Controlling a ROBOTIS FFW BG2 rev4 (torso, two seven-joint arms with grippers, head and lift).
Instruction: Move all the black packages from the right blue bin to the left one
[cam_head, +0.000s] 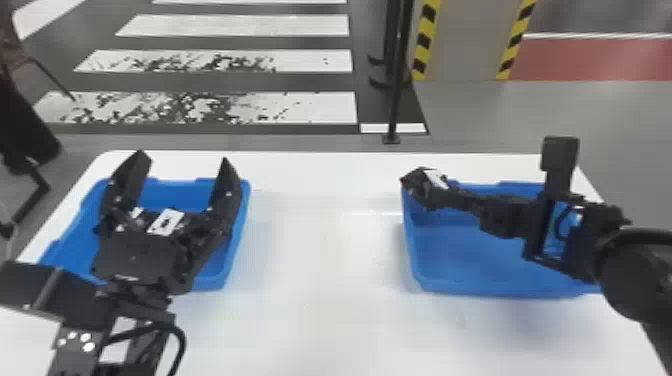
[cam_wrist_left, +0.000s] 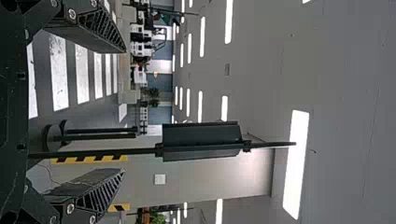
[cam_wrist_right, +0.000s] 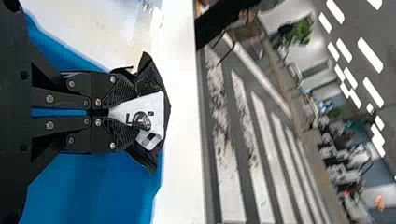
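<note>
Black package (cam_head: 419, 189) is held in right gripper (cam_head: 444, 194), at inner far corner of right blue bin (cam_head: 470, 260); fingers are clamped on it. White label (cam_wrist_right: 145, 119) is seen on package. Left gripper (cam_head: 183, 160) is held above left blue bin (cam_head: 172, 194), fingers well apart. White-labelled item (cam_head: 166, 221) is seen between them, lower. Both bins are placed on white table (cam_head: 325, 310).

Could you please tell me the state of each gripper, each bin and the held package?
Left gripper: jaws open.
Right gripper: jaws shut on the package.
Black package: gripped, creased, white label showing.
Left bin: open-topped, white labels visible inside.
Right bin: open-topped, partly hidden by the arm.
</note>
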